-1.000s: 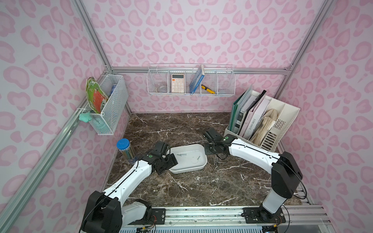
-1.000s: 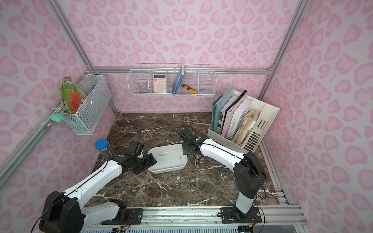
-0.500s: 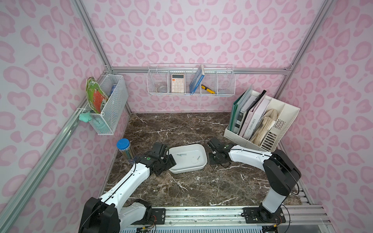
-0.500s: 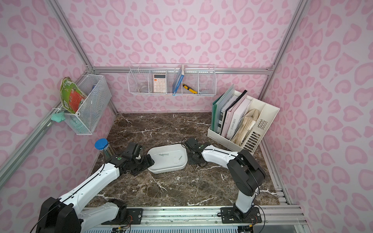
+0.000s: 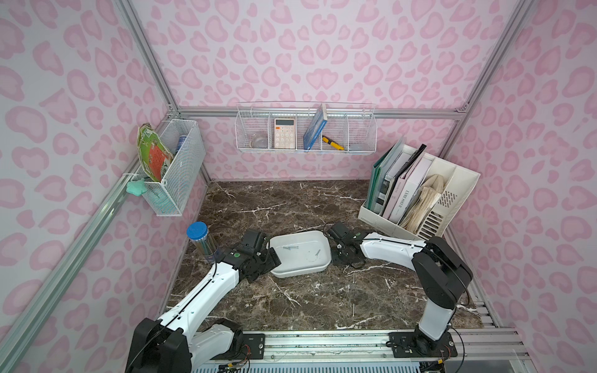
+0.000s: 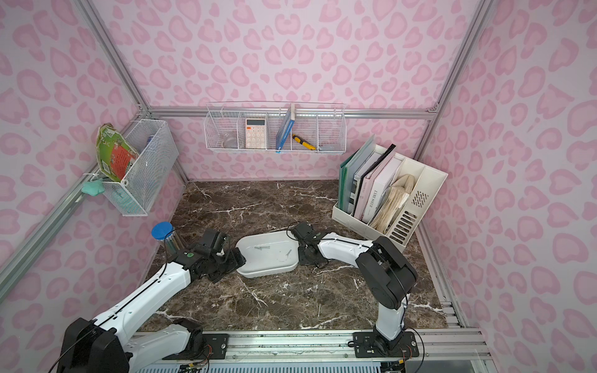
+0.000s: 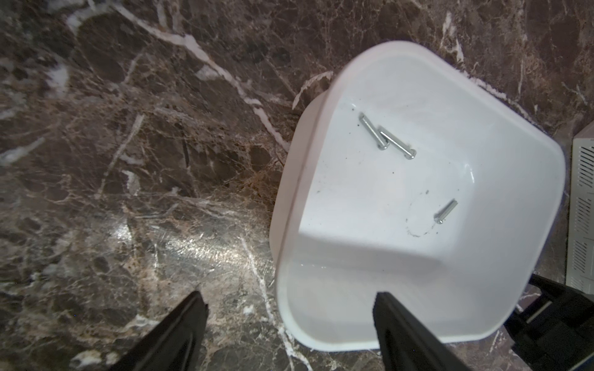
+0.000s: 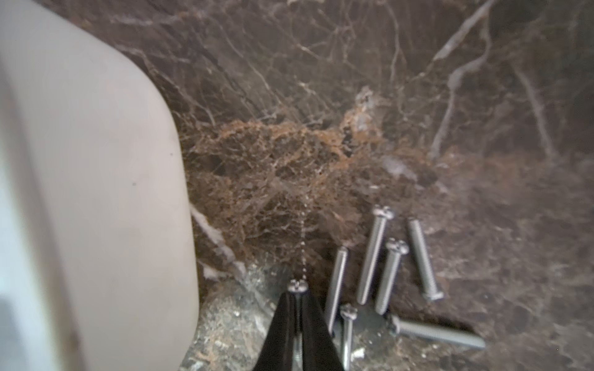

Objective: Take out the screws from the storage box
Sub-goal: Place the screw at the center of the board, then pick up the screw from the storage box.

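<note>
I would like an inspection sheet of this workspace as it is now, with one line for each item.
Surface: dark marble tabletop; no spills seen.
Job's things: white storage box holds three screws; several more screws lie on the marble beside it.
Clutter: blue-capped jar near the left arm; file organiser with folders.
Grippers: left gripper open, astride the box's wall; right gripper empty and just opening, low by the loose screws.
Cables: thin black cable loops under the right wrist.
Surroundings: pink patterned walls; two wire baskets, the back one holding a calculator.
</note>
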Available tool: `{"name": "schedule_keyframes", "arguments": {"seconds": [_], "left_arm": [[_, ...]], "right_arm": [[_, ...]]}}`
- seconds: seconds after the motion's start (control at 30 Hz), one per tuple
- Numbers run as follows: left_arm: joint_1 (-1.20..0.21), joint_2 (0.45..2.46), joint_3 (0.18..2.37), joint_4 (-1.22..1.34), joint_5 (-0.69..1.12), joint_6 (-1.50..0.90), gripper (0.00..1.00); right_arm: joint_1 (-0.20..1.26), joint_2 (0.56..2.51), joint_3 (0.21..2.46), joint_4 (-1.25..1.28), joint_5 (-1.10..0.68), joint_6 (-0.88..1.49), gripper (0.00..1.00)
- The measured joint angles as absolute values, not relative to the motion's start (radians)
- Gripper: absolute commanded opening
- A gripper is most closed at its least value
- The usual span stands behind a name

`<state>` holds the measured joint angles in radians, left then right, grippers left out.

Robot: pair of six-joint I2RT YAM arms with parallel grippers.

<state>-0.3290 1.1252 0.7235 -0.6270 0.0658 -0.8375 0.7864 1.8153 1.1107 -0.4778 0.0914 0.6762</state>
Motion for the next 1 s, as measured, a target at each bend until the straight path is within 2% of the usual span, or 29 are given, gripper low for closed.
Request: {"name": "schedule_keyframes", "arguments": {"seconds": [0.3,0.57,0.73,0.93,1.0], "left_arm": [[-0.321,1.069,0.717,-0.657,0.044,-0.834,0.85],[-0.316,1.03,0.681,-0.661,0.041,-0.834,0.84],[-0.315,1.019,0.666,-0.657,0.04,-0.836,0.84],[-0.308,1.008,0.641,-0.655,0.04,-0.842,0.84],[-0.307,1.008,0.638,-0.655,0.039,-0.842,0.84]], "right_arm": [[0.809,1.789,1.227,-0.575,0.14,0.675,0.2],[0.907,1.746,1.418,-0.594,0.228,0.611,0.25],[0.957,1.865,1.51,-0.501,0.152,0.514,0.28],[0.967,2.023,1.587,-0.439,0.096,0.392,0.41],[0.968,2.05,1.592,-0.429,0.09,0.352,0.42]]}}
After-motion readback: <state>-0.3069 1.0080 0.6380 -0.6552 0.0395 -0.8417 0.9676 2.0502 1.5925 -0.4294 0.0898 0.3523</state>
